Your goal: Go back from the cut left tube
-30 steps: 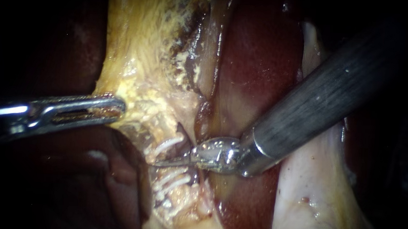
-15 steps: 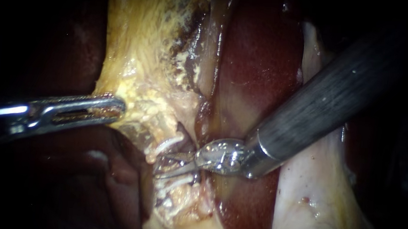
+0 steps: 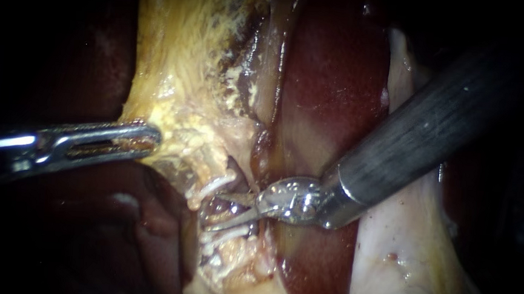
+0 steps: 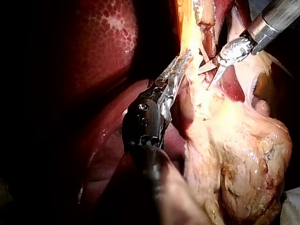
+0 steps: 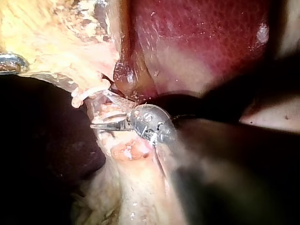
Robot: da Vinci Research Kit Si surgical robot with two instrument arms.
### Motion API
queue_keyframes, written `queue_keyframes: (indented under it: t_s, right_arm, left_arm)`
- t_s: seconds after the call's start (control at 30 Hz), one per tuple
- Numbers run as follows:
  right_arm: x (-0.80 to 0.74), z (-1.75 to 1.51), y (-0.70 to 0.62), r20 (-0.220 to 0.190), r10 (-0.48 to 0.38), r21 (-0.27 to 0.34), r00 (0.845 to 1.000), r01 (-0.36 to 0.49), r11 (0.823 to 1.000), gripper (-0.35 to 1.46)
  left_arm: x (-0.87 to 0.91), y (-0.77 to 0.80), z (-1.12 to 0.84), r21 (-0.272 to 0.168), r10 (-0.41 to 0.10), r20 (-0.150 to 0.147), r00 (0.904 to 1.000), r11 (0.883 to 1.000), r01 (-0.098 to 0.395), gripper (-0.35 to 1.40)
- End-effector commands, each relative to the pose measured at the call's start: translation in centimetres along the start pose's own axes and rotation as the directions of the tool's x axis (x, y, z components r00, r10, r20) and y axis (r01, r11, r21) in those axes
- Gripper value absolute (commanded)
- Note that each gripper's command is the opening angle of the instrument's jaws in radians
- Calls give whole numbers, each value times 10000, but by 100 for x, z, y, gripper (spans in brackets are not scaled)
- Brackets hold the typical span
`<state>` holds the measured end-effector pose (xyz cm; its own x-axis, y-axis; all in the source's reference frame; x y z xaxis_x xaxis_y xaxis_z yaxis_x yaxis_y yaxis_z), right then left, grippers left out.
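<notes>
The left instrument (image 3: 150, 139), a slim silver shaft w/ slotted metal end effector, comes in from the endoscope view's left. Its end effector is narrow and clamped on the edge of the pale yellow fatty tissue (image 3: 180, 87). The left wrist view (image 4: 186, 57) shows the same grip, w/ the yellow strand pinched btw both jaws.

The right instrument (image 3: 211, 210), a thick dark grey shaft w/ a shiny rounded metal hub and two thin pointed blades, comes in from upper right. Its end effector is partly open around the clipped tube. The blades fork apart over the gap btw the small white plastic clips (image 3: 217, 185).

The pale whitish clipped tube (image 3: 231, 254) lies at lower centre, between the blades. One clip sits above the upper blade, more below the lower one. In the right wrist view (image 5: 99, 108) a raw pinkish patch shows just under the hub.

Glossy dark red liver (image 3: 333, 78) lies behind the right shaft.
</notes>
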<state>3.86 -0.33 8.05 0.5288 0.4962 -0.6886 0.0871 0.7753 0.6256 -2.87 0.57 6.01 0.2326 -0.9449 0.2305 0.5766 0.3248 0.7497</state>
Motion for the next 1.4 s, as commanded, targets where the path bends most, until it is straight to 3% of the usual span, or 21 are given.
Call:
queue_keyframes:
  t_s: [0.03,0.17,0.37,0.57,0.7,0.97,1.13,1.33,1.4]
  right_arm:
    - [-1,-5,0,2,-169,-2,9999,169,9999,136]
    - [-3,-26,-5,3,-1168,92,9932,1168,9931,141]
    - [-3,-63,-7,26,-2884,-202,9575,2884,9573,143]
    - [12,-114,-2,211,-3771,-859,9259,3774,9220,143]
    - [29,-149,4,69,-4080,-1379,9129,4050,9038,143]
    - [54,-182,3,-144,-4049,-2162,9142,3925,8940,143]
    - [52,-176,4,-141,-3940,-2187,9190,3817,8981,143]
    - [48,-168,5,-106,-4021,-2221,9156,3899,8937,143]
    - [47,-165,5,-167,-3761,-2231,9264,3632,9046,143]
  left_arm:
    - [0,1,0,6,-2,-3,10000,10000,2,-35]
    - [0,3,1,12,4,-7,10000,10000,-4,-35]
    - [0,4,0,17,7,-10,10000,10000,-7,-35]
    - [0,5,0,20,9,-12,10000,10000,-9,-35]
    - [0,5,0,21,10,-13,10000,10000,-10,-35]
    - [-1,7,2,23,11,-14,10000,10000,-11,-35]
    - [-3,13,10,86,6,127,9999,10000,-7,-35]
    - [4,38,41,92,45,305,9995,9999,-48,-35]
    - [5,44,50,81,59,357,9993,9999,-62,-35]
